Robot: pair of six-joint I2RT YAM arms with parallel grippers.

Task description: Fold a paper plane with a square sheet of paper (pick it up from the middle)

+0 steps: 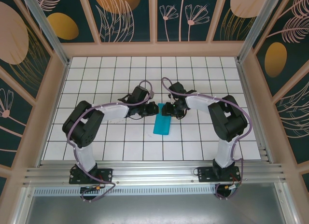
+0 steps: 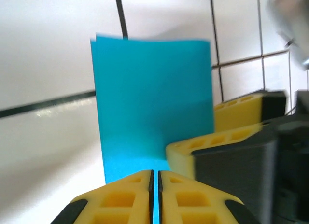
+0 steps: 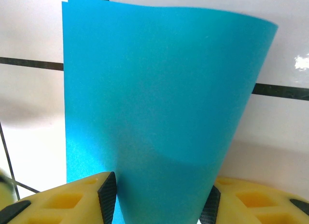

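The square sheet of paper (image 1: 161, 125), teal-blue, lies as a narrower doubled shape in the middle of the white tiled table (image 1: 120, 137). Both grippers meet at its far end. My left gripper (image 1: 153, 108) comes in from the left. In the left wrist view its yellow fingers (image 2: 125, 195) stand together over the sheet (image 2: 152, 98), with only a thin slit between them. My right gripper (image 3: 159, 202) has its pads on either side of a bulging, curved part of the sheet (image 3: 159, 98). One of its fingers (image 2: 193, 147) rests on the paper beside my left gripper (image 2: 155, 178). The paper plane is out of view.
Wooden frame walls with patterned panels surround the table (image 1: 154, 48). A metal rail (image 1: 154, 173) runs along the near edge by the arm bases. Bare tiles lie to the left, right and far side of the paper.
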